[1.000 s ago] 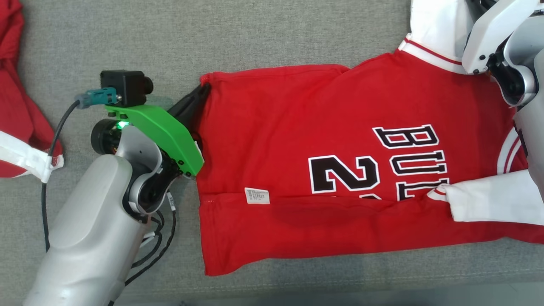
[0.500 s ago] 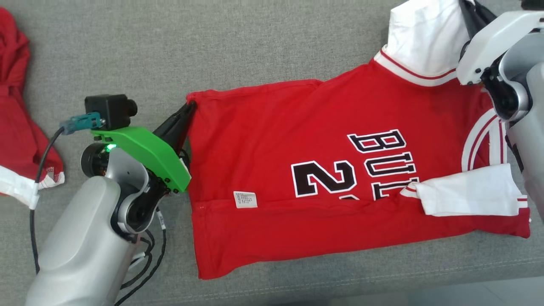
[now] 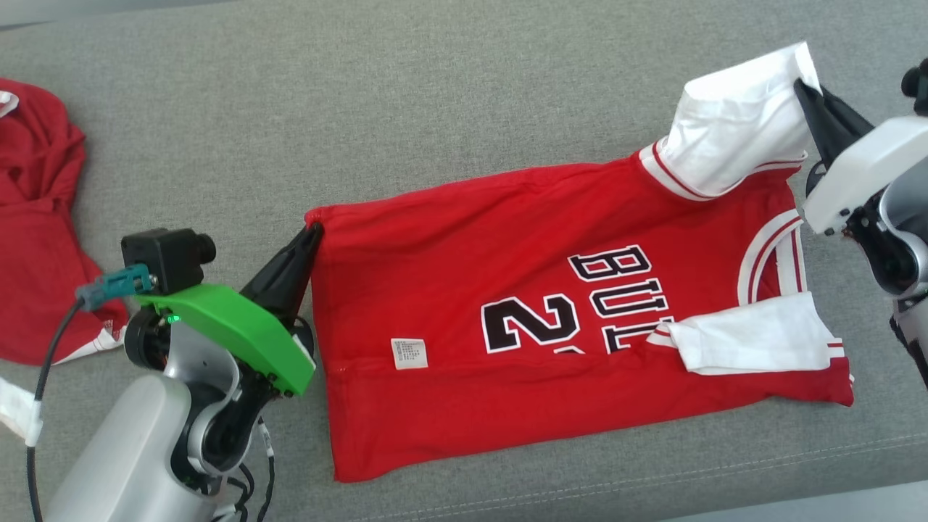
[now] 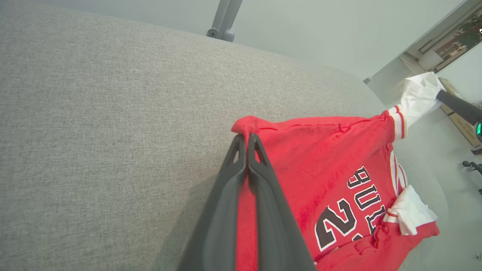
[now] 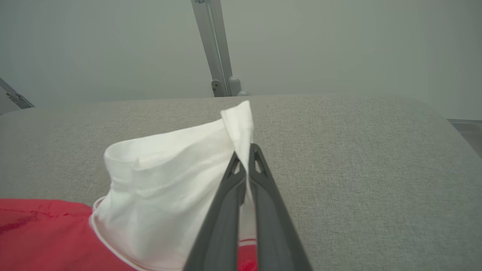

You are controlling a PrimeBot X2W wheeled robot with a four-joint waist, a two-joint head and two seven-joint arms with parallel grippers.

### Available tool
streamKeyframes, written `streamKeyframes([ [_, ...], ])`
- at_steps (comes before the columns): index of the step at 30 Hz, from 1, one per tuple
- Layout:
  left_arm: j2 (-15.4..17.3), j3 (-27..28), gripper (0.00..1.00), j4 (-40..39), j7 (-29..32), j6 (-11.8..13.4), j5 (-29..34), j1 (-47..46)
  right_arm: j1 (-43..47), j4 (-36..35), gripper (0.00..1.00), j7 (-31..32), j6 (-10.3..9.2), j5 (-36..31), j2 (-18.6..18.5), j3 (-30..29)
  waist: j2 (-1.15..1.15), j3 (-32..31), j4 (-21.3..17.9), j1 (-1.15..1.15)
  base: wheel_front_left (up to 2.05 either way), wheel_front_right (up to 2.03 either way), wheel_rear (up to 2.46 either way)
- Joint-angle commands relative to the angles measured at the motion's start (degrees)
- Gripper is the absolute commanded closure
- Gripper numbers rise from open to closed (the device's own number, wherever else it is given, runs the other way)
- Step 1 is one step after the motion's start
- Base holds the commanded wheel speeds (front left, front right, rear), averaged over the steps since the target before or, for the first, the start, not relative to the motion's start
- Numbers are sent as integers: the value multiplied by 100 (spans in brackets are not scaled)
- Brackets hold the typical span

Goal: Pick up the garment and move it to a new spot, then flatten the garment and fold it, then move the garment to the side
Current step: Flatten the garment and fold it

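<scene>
**A:** Where is the garment [image 3: 507, 290]?

**B:** Spread over the grey padded surface [image 3: 435, 109], red, across the centre and right of the head view, with its number and letters facing up.

**A:** And the left fingers [image 3: 286, 268]?

**B:** Pressed together on its hem corner, centre left of the frame. Red cloth is pinched between them.

**A:** The right fingers [image 3: 826, 116]?

**B:** Clamped on the tip of the white sleeve [image 3: 732, 123], upper right, holding it lifted. The other white sleeve [image 3: 754, 344] lies folded over the chest, lower right.

**A:** Anything else?

**B:** A second red shirt [image 3: 36, 239], crumpled at the far left edge.
</scene>
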Motion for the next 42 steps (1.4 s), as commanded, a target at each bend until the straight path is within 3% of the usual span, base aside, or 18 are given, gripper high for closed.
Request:
streamKeyframes([
  [1, 54, 9, 100, -111, -17, 60, -17, 197, 282, -161, 100, 25, -10, 66, -41, -58, 48, -193, -84, 0, 0, 0, 0],
  [6, 124, 78, 100, -417, -194, 242, -109, 869, 1234, -800, 100, 142, -10, 217, -23, -309, 48, -343, -167, 0, 0, 0, 0],
  [11, -19, 115, 100, -516, -406, 390, -350, 1660, 2204, -1219, 100, 160, -9, 253, 283, -608, 48, -430, -278, 0, 0, 0, 0],
  [20, -208, 153, 100, -132, -729, 391, -513, 2178, 2983, -1053, 100, 34, -9, -36, 725, -709, 48, -495, -342, 0, 0, 0, 0],
  [21, -239, 162, 100, -58, -784, 411, -491, 2194, 3031, -1011, 53, -44, -9, -168, 698, -665, 48, -535, -338, 0, 0, 0, 0],
  [22, -259, 167, 100, -29, -825, 428, -490, 2213, 3059, -987, 0, -64, -9, -210, 684, -644, 48, -561, -334, 0, 0, 0, 0],
  [23, -260, 149, 60, -14, -843, 442, -458, 2237, 3073, -976, 0, -86, -9, -229, 667, -638, 48, -582, -333, 0, 0, 0, 0],
  [24, -233, 110, 8, -2, -895, 427, -377, 2262, 3072, -964, 0, -99, -9, -250, 648, -672, 48, -604, -332, 0, 0, 0, 0],
  [25, -205, 71, 0, 14, -967, 400, -276, 2281, 3077, -973, 0, -90, -9, -266, 618, -693, 48, -627, -326, 0, 0, 0, 0],
  [28, -202, 22, 0, 61, -1363, 370, 8, 2393, 3137, -1085, 0, 1, -9, -289, 501, -795, 48, -733, -302, 0, 0, 0, 0],
  [34, -303, 57, 0, 43, -2367, 630, 814, 2704, 3176, -1577, 0, 192, -7, -352, 448, -1415, 48, -897, -260, 0, 0, 0, 0],
  [38, -518, 170, 0, 36, -2529, 747, 1458, 2767, 3052, -1544, 0, 461, -7, -694, 617, -1643, 48, -891, -149, 0, 0, 0, 0],
  [42, -884, 401, 0, -58, -2531, 627, 2052, 2823, 3001, -1117, 0, 676, -8, -1169, 874, -1616, 48, -872, 15, 0, 0, 0, 0],
])
